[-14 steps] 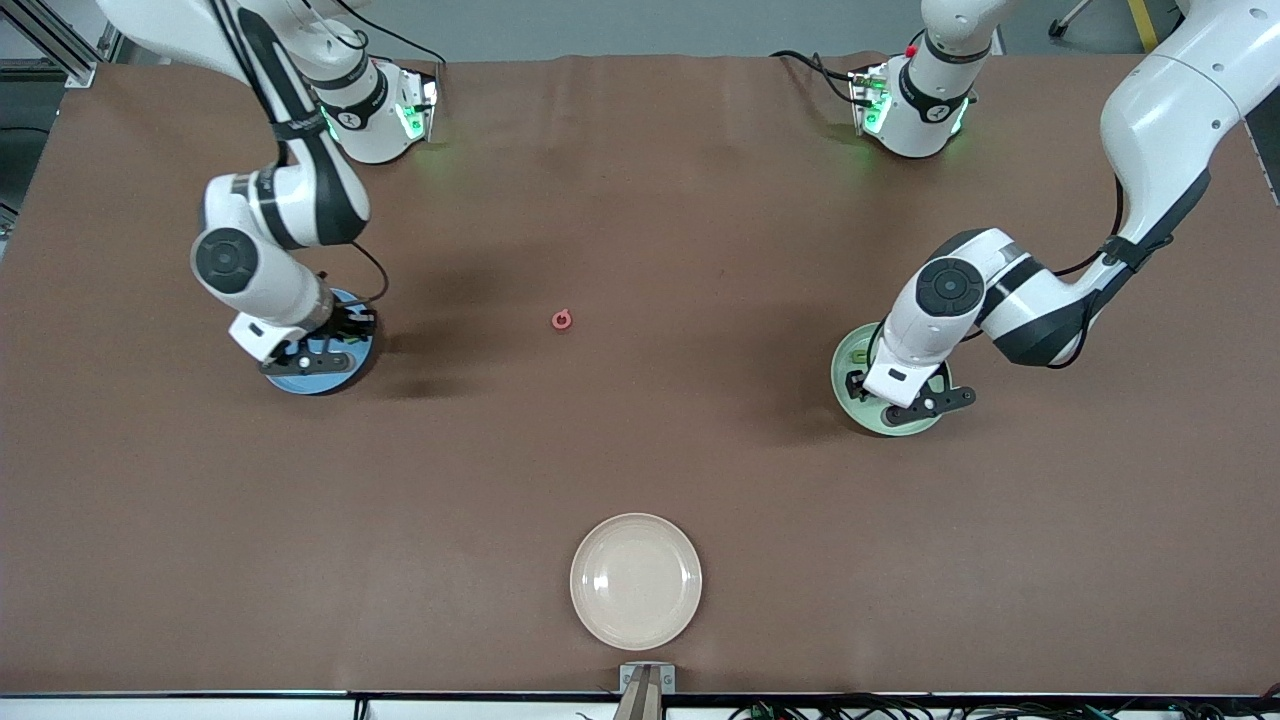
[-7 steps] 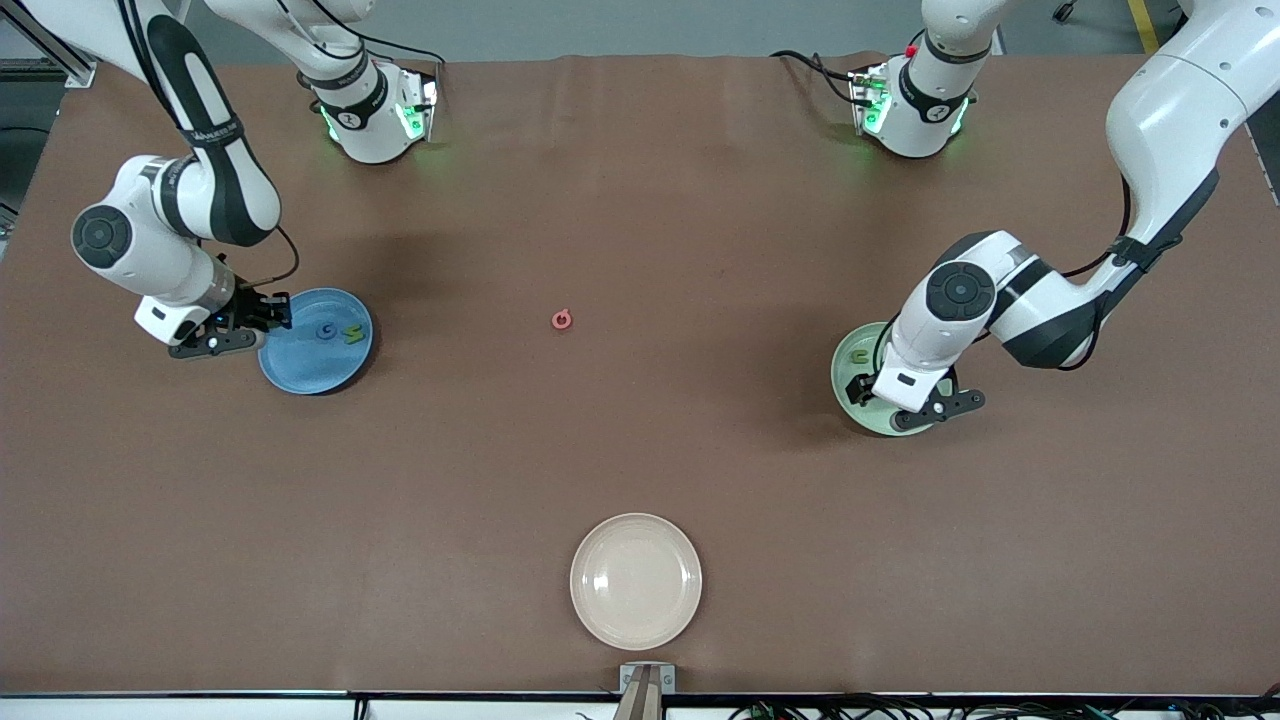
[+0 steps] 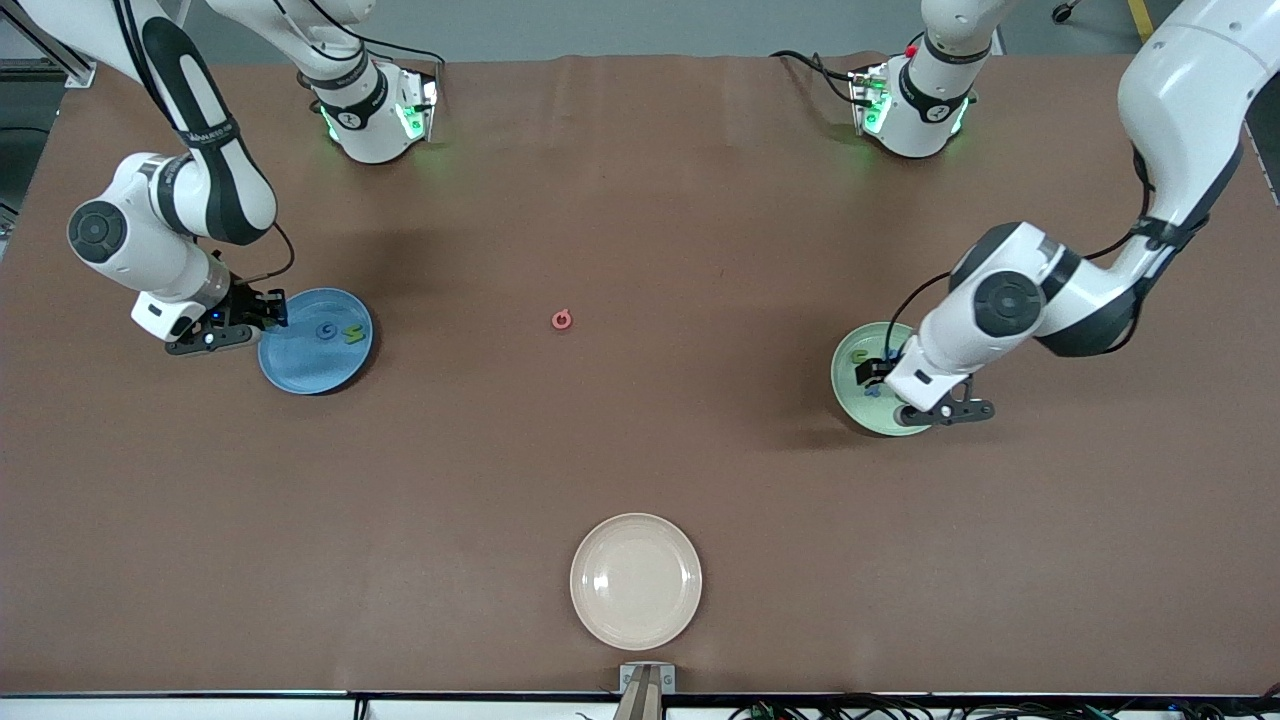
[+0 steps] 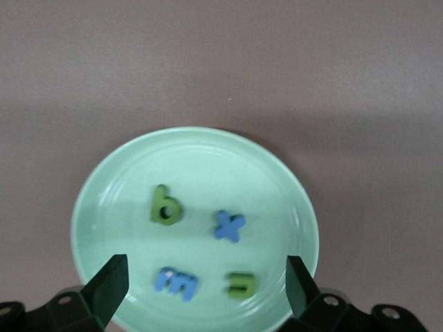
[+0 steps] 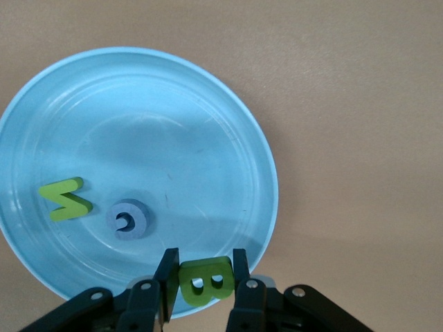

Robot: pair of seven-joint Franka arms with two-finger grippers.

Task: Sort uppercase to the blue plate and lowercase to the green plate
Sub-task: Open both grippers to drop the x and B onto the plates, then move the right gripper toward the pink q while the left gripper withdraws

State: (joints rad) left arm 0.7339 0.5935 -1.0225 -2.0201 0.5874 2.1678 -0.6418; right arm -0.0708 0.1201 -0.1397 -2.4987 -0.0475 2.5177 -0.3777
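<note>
The blue plate (image 5: 173, 138) holds a green S (image 5: 66, 198) and a blue G (image 5: 127, 219). My right gripper (image 5: 203, 277) is shut on a green B (image 5: 205, 280) above that plate's rim; from the front it (image 3: 268, 310) hangs at the blue plate's (image 3: 300, 365) edge toward the right arm's end. A red round capital (image 3: 562, 320) lies mid-table. The green plate (image 4: 208, 159) carries a green q-like letter (image 4: 165, 205), blue x (image 4: 229, 225), blue m (image 4: 176, 283) and green n (image 4: 241, 283). My left gripper (image 4: 205, 277) hangs open above it, holding nothing.
A cream plate (image 3: 636, 580) sits near the table's front edge, nearer the front camera than the red letter. The green plate (image 3: 850, 385) lies toward the left arm's end. Bare brown table surrounds the plates.
The right arm swung from over the blue plate's middle to its rim, uncovering the S and G. The left gripper opened fully and drew back slightly over the green plate.
</note>
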